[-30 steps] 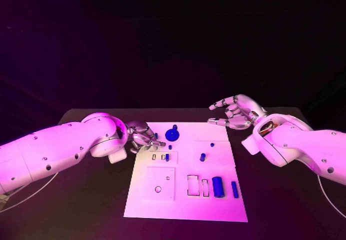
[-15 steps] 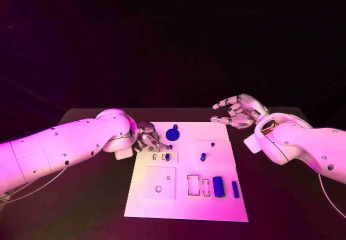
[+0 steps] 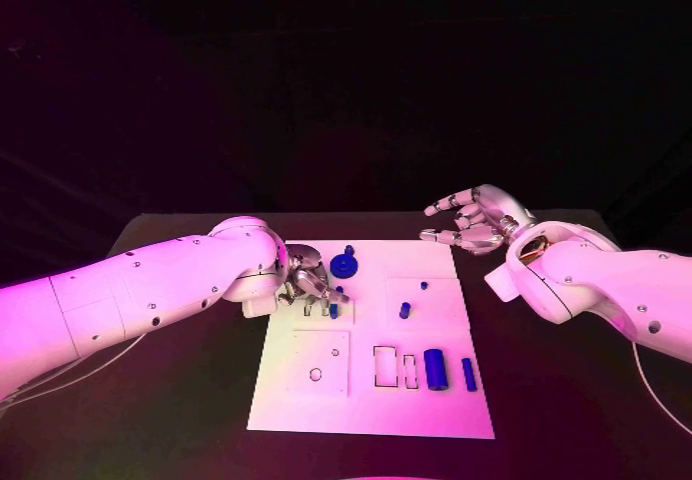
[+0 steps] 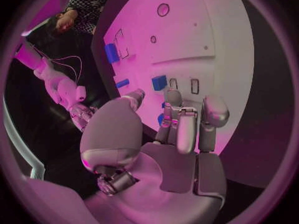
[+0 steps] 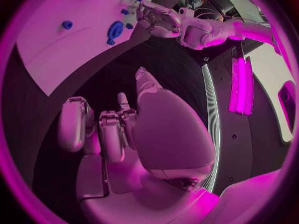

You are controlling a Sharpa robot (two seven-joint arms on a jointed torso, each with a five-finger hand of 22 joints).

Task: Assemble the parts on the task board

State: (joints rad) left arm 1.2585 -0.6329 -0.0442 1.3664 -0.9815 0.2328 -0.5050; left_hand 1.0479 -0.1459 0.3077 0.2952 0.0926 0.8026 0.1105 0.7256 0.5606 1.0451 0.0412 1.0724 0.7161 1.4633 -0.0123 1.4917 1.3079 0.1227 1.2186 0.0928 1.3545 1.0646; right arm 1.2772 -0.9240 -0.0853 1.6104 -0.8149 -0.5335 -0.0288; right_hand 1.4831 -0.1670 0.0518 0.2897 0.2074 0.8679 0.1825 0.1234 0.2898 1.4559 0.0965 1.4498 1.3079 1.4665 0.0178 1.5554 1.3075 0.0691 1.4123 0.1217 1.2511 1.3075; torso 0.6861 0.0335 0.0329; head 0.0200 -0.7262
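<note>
Two small blue upright pegs stand near the board's left-centre, and the nearer one, the small blue peg (image 3: 333,311) beside the narrow slots, is what the coming move seems to turn on. It sits just beside the fingertips of the left hand (image 3: 306,281), on the side toward the board's middle and slightly toward the robot. Its long axis looks upright, though it is too small to be sure. The left hand is much the nearer; the right hand (image 3: 473,224) hovers well apart, off the far right corner of the white rectangular task board (image 3: 361,400).

The left hand's fingers are curled downward over the board's left edge. In the left wrist view they bend in close together above a blue piece, but whether they pinch it or merely hang over it I cannot tell. The right hand's fingers are spread and hooked, holding nothing.

Farther from the left hand lie a round blue knob-like part (image 3: 345,266) toward the far edge, a second small blue peg (image 3: 405,310) at the centre, and two longer blue bars (image 3: 436,371) near the right — their long axes run toward the robot. The board lies flat on the black table (image 3: 173,420). Any approach is probably best made from the left, given how closely the slots and pegs crowd the fingers.
</note>
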